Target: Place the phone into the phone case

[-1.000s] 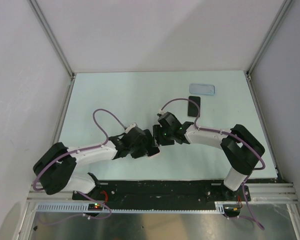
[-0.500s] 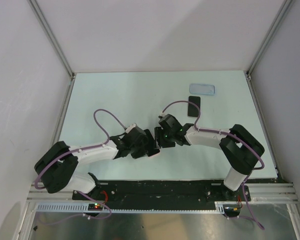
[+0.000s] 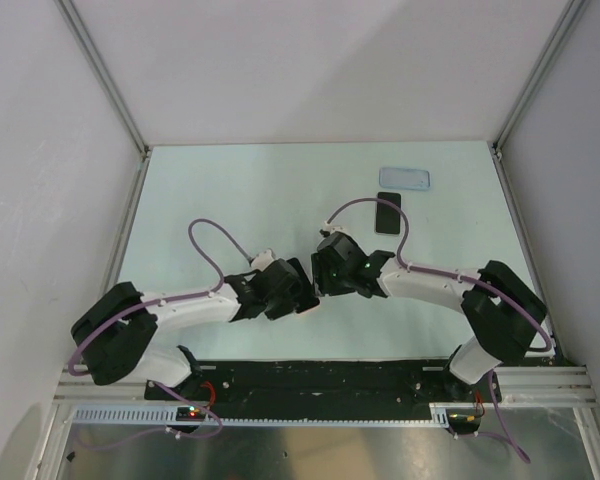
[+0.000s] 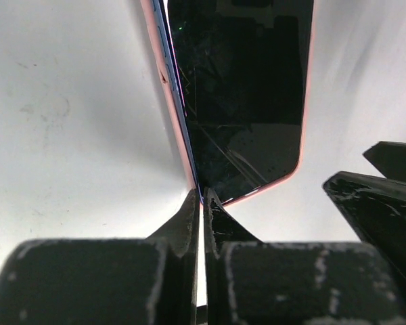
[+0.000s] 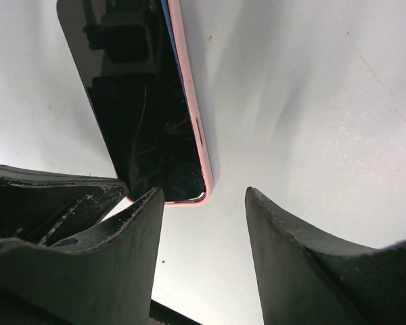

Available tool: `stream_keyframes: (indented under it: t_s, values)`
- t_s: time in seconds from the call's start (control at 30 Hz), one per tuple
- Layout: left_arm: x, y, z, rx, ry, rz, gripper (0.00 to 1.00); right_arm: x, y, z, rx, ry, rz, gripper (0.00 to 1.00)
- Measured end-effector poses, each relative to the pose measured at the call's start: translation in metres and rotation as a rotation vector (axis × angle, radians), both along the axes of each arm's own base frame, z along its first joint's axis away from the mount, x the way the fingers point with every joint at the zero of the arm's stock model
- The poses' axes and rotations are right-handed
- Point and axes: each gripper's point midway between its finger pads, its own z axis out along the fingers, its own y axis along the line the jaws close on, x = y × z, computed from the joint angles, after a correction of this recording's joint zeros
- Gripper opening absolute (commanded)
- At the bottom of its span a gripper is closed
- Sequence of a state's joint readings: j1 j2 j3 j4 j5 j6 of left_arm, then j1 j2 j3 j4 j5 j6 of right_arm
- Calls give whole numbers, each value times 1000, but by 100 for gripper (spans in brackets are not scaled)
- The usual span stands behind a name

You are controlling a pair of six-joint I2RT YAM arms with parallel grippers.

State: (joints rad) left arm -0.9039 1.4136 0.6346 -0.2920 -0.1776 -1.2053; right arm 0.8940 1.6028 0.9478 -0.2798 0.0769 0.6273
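The black phone (image 3: 388, 213) lies flat at the back right of the table, with the light-blue phone case (image 3: 405, 179) just behind it. Both grippers are far from them, meeting at the table's near middle. My left gripper (image 3: 306, 299) (image 4: 201, 196) is shut on the corner edge of a pink-rimmed slab with a dark glossy face (image 4: 243, 101). My right gripper (image 3: 321, 281) (image 5: 203, 193) is open, with the slab's other near corner (image 5: 142, 101) just ahead of its left finger. In the top view the arms partly hide the slab.
The pale table (image 3: 230, 190) is walled by white panels at the back and sides. A black base rail (image 3: 320, 375) runs along the near edge. Purple cables loop above both arms. The other gripper's black finger (image 4: 386, 203) shows at the right of the left wrist view.
The right arm's elbow has swung right and toward the near edge, and its gripper has edged slightly nearer. The left gripper has barely moved. The phone and case have not moved.
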Motion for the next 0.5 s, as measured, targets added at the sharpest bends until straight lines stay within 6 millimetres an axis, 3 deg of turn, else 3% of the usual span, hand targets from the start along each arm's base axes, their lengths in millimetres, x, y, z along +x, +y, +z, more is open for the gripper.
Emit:
stream_keyframes:
  t_s: [0.13,0.37,0.5]
  values:
    - [0,0,0,9,-8,13,13,2,-3,9,9,-29,-10,57]
    - [3,1,12,41,-37,-11,27,3,-11,8,-2,-36,-28,57]
    - [17,-2,40,50,-85,-44,32,0,-17,5,-9,-30,-44,56]
